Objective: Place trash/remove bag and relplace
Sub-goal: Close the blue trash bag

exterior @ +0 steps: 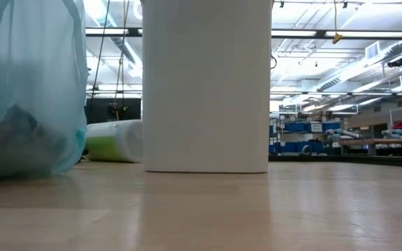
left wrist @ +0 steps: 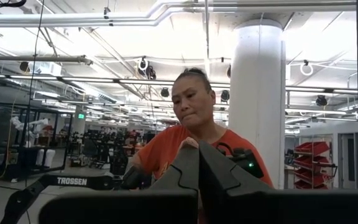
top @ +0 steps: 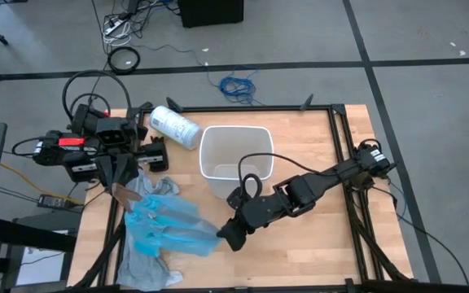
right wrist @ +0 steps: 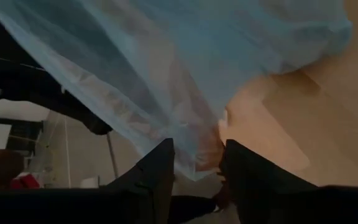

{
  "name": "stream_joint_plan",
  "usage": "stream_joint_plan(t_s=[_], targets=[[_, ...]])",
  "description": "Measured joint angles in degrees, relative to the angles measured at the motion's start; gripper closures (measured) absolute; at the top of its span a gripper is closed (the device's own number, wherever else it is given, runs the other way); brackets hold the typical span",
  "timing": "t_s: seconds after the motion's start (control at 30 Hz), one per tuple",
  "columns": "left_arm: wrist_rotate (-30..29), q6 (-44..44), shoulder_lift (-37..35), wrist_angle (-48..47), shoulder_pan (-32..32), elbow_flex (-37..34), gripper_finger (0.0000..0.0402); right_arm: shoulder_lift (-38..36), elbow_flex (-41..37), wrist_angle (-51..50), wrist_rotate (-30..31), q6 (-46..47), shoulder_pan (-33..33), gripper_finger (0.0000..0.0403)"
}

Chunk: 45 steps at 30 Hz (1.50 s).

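The light-blue bag (top: 169,221) is at the table's near left, partly over a limp grey plastic sheet (top: 141,262). In the low view the bag (exterior: 26,97) rests on the tabletop with dark shapes showing through its film. My right gripper (top: 225,238) is at the bag's right edge, fingers apart, and in the right wrist view that gripper (right wrist: 197,146) has a corner of the film between its fingers. My left gripper (left wrist: 197,152) is shut, raised at the table's left (top: 119,181), with nothing seen between its fingers. My right gripper comes slanting down from the table's right, its fingers (right wrist: 157,165) standing on either side of the bag's right edge (right wrist: 194,163). Whether they touch the film I cannot tell. The bag is drawn up, with only its bottom on the table.
The white bin (top: 234,159) stands upright at the table's middle, just beyond my right arm. A white printed roll (top: 174,127) lies on its side at the far left. Bare wood lies to the near right (top: 316,244). A person in orange (left wrist: 194,130) stands at the table's near side.
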Motion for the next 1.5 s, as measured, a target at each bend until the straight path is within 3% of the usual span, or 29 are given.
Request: stream_joint_plan(t_s=[0.37,0.67,1.0,1.37,1.5], targets=[[0.0,0.0,0.0,0.0,0.0,0.0,0.0396,0.1,-0.4,0.8,-2.8,0.1,0.2,0.0275],[0.0,0.0,0.0,0.0,0.0,0.0,0.0396,0.1,-0.4,0.9,-4.6,-3.6,0.4,0.0394],[-0.1,0.0,0.0,0.0,0.0,0.0,0.0396,0.0,0.7,-0.3,6.1,-3.7,2.1,0.0403],[-1.2,5.0,0.2,-0.3,0.0,0.0,0.0396,-0.2,16.4,-14.0,31.1,-11.9,5.4,0.0403],[-3.4,9.1,0.2,-3.3,0.1,0.0,0.0396,-0.3,19.3,-16.0,26.5,-14.7,4.6,0.0403]])
